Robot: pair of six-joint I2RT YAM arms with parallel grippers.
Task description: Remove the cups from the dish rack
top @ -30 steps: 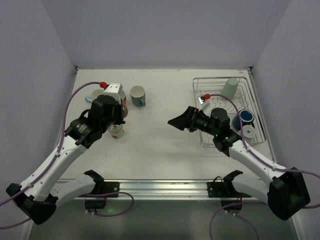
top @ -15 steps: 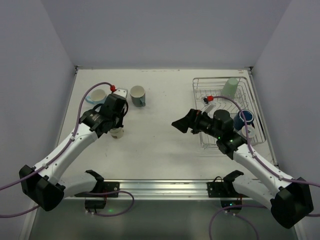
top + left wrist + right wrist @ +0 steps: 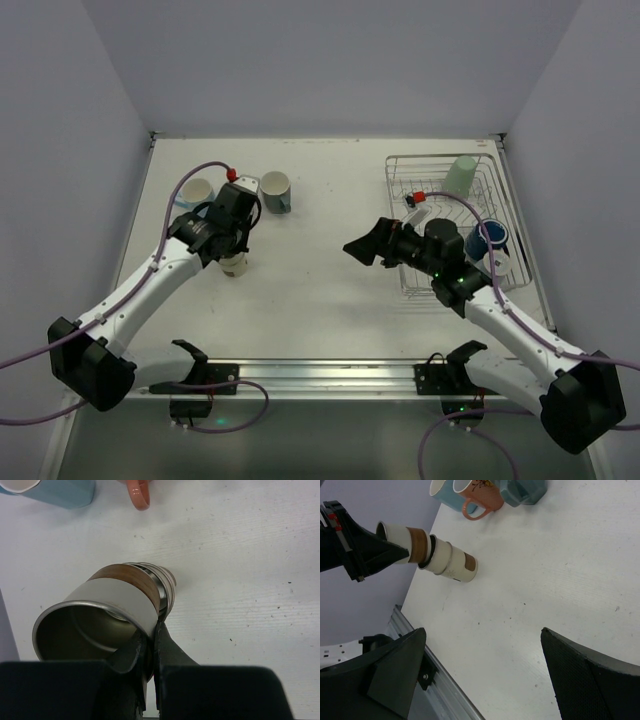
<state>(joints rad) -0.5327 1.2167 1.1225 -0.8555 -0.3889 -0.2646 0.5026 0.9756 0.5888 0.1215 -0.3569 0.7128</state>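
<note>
My left gripper (image 3: 234, 243) is shut on the rim of a cream cup with a brown band (image 3: 117, 597), which sits nested in a cream cup (image 3: 233, 264) standing on the table. The gripper's tips (image 3: 154, 626) pinch the rim's wall. The stack also shows in the right wrist view (image 3: 427, 550). The dish rack (image 3: 405, 172) at the right holds a pale green cup (image 3: 460, 175), a dark blue cup (image 3: 492, 236) and a white cup (image 3: 497, 262). My right gripper (image 3: 362, 246) is open and empty over the table, left of the rack (image 3: 485, 650).
A light blue cup (image 3: 197, 190) and a grey-teal cup (image 3: 275, 190) stand at the back left. A salmon cup (image 3: 482, 500) stands between them, hidden under my left arm in the top view. A metal rail (image 3: 320, 375) runs along the near edge.
My left gripper has come down over the stacked cups, uncovering the light blue cup. The right gripper has shifted slightly right.
</note>
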